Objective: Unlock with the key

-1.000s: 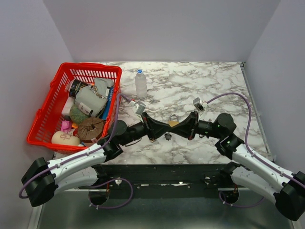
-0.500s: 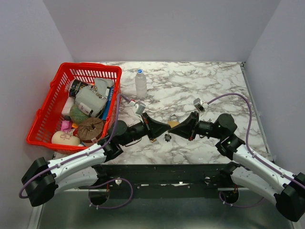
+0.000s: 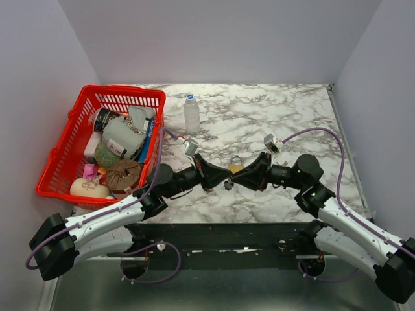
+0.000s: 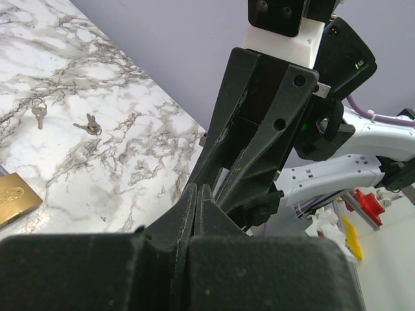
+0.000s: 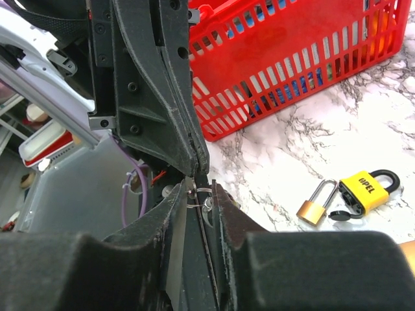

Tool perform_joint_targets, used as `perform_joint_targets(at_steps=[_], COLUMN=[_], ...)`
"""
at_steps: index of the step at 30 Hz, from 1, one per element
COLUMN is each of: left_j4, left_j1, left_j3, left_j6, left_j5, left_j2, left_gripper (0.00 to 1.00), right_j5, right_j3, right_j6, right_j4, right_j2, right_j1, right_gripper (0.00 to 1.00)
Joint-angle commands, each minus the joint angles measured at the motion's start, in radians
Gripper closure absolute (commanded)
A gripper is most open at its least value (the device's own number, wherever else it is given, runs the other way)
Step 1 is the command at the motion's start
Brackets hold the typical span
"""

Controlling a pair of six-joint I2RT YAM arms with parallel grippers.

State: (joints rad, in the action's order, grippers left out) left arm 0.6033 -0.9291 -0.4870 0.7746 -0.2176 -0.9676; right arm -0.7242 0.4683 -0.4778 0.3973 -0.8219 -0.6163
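Over the last second the two grippers stayed almost still. The left gripper [image 3: 225,175], partly parted a second ago, is now clenched, its matte black fingers pressed flat together. The right gripper [image 3: 238,177], clamped a second ago, has slackened to a narrow gap. They meet tip to tip well above the near middle of the table [image 3: 279,116].

The key [image 5: 201,197] sits in that gap, a thin silver blade on a wire ring, right at the left gripper's tips. From above it shows only as a small dark bunch hanging under the meeting point. The left fingers may be pinching the ring, but the view is too crowded to tell which gripper bears it.

Just on the far side of the fingertips a small boxy brass padlock [image 5: 314,207] with a steel shackle lies flat. A yellow padlock [image 5: 366,188] with black lettering and a black shackle lies just beside it. Further off, loose keys [image 4: 87,124] lie on the stone.

The tabletop is glossy white marble veined with grey. At the left stands a red plastic lattice basket [image 3: 123,91], crowded with packets and tubs. A clear bottle [image 3: 191,115] with a blue cap stands upright near the basket's far right corner.
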Motion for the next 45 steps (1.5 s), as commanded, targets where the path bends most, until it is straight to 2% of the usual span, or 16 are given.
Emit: perform_joint_targets(at_steps=[1,8,18,24,31,34,37,43,44,45], left_j4=[0.047,0.05,0.062,0.065,0.067,0.069,0.069,0.07,0.069,0.072], left_j1=[-0.004,-0.004,-0.004,-0.004,-0.004,-0.004,-0.004,-0.004,-0.005,-0.004], left_j3=[0.007,-0.004,-0.001,-0.002,0.002,0.004,0.007,0.005,0.007,0.007], left_j6=[-0.005,-0.006,-0.005,-0.001,0.0,0.0,0.0,0.0,0.002,0.002], left_j5=[-0.02,-0.032,-0.051,-0.051,-0.057,-0.06,-0.06,-0.065,-0.065,-0.065], left_j2=[0.01,0.001,-0.006,-0.005,-0.005,-0.002,-0.003,-0.003,-0.003,-0.003], left_gripper=[1.0,1.0,1.0,1.0,1.0,1.0,1.0,1.0,1.0,1.0], right_j5=[-0.05,-0.104,-0.1,-0.093,-0.075,-0.069,-0.06,-0.049,-0.047,-0.046], right_j3=[0.026,0.033,0.038,0.036,0.029,0.03,0.03,0.032,0.029,0.027], right_j6=[0.002,-0.007,-0.016,-0.018,-0.024,-0.027,-0.027,-0.024,-0.027,-0.027], right_j4=[0.02,0.041,0.067,0.067,0.074,0.072,0.069,0.063,0.067,0.072], right_j2=[-0.011,-0.042,-0.051,-0.046,-0.034,-0.034,-0.033,-0.028,-0.026,-0.023], right_j1=[-0.002,0.0,-0.002,-0.002,-0.002,-0.002,-0.002,-0.002,-0.002,-0.002], right_gripper=[0.68,0.66,0.68,0.65,0.73,0.73,0.68,0.68,0.69,0.74])
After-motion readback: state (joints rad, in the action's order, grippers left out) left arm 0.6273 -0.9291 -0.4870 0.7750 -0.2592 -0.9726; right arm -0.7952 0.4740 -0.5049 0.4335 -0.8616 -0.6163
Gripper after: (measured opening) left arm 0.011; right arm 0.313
